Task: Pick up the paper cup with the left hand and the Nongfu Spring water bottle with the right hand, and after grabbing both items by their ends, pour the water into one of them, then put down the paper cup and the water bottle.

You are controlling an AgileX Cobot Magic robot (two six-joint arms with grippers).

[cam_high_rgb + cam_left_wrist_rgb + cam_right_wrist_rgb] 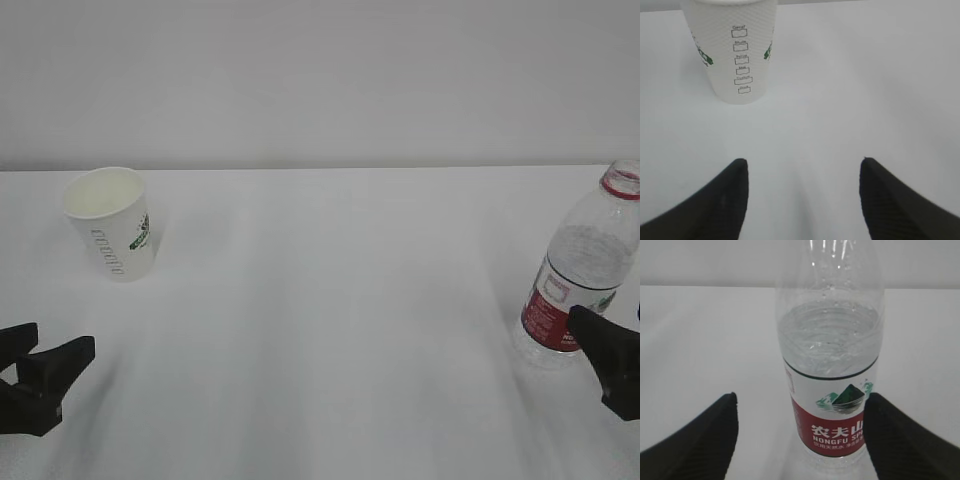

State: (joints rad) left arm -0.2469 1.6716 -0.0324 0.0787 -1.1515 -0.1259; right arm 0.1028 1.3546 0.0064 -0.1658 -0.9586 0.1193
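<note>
1. The paper cup (110,222) stands upright on the white surface (330,300), at the far left in the exterior view. Its mouth faces up. Green logo marks and grey lettering show on its side.
2. The Nongfu Spring water bottle (585,270) stands upright at the far right of the surface, well apart from the cup. A red ring shows at its neck, with no cap on it. The red-and-white label wraps the lower body.
3. The water (829,335) fills the bottle to a level above the label, below the shoulder.
4. The left hand (40,375) sits low at the near left edge. Its fingers (725,200) are spread open and hold nothing. In the left wrist view the cup lies ahead of the fingers, apart from them and offset to the left of the gap.
5. The right hand (800,435) sits at the near right edge. Its fingers (705,440) are spread open, on the near side of the bottle. The bottle stands ahead of them, offset toward the right finger; contact with the right finger cannot be determined, and the left finger is clear of it.
</note>
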